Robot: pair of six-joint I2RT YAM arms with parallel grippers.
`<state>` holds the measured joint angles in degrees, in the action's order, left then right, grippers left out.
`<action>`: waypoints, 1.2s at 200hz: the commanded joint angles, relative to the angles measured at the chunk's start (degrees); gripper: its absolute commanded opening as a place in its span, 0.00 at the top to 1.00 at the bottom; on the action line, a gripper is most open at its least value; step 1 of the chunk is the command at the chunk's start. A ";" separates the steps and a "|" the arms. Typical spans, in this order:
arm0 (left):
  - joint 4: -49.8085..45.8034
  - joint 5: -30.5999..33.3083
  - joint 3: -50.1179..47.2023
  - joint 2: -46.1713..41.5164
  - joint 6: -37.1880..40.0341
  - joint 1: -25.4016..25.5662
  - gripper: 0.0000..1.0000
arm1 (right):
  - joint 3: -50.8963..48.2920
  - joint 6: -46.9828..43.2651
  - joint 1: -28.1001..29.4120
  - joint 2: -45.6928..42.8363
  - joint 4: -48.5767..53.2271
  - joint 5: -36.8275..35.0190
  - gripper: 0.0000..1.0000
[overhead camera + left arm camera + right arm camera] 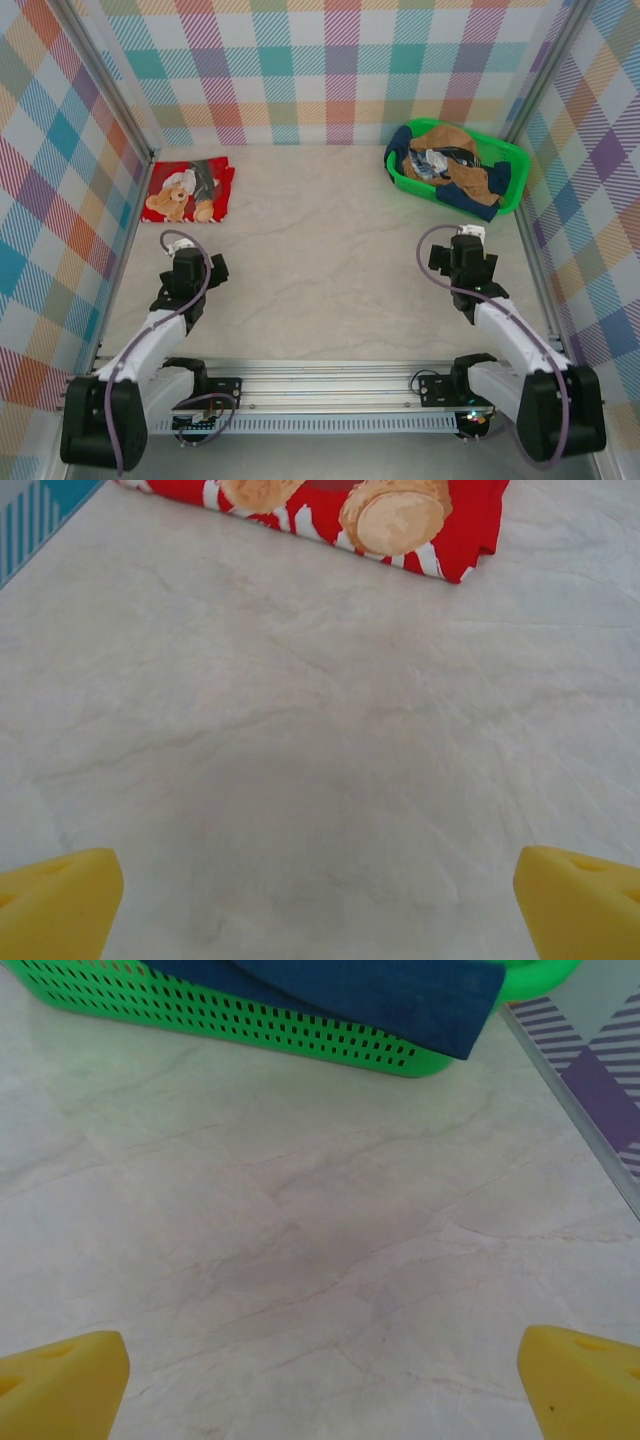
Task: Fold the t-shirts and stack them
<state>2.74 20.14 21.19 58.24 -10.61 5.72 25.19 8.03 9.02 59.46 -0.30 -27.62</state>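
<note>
The right gripper hovers just before the green basket, and the left gripper well to the basket's left. The jaws of both are spread wide and hold nothing. The red teddy-bear t-shirt lies folded far left of the basket. Inside the basket are heaped the tan-brown t-shirt, the white-patterned t-shirt and the navy t-shirt, which drapes over its rim.

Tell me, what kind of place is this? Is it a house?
Probably a robot test booth, not a house: checked walls, a left arm and right arm bolted to a rail, shirts in a green basket.
</note>
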 commanded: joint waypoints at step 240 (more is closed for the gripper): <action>46.21 -3.75 1.34 31.16 9.53 -0.35 0.00 | -2.86 -5.10 -7.55 28.51 -49.53 19.08 0.00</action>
<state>47.35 15.68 22.06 89.93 -1.85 5.08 20.71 3.77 1.41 87.77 -49.12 -10.48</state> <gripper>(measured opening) 0.997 0.996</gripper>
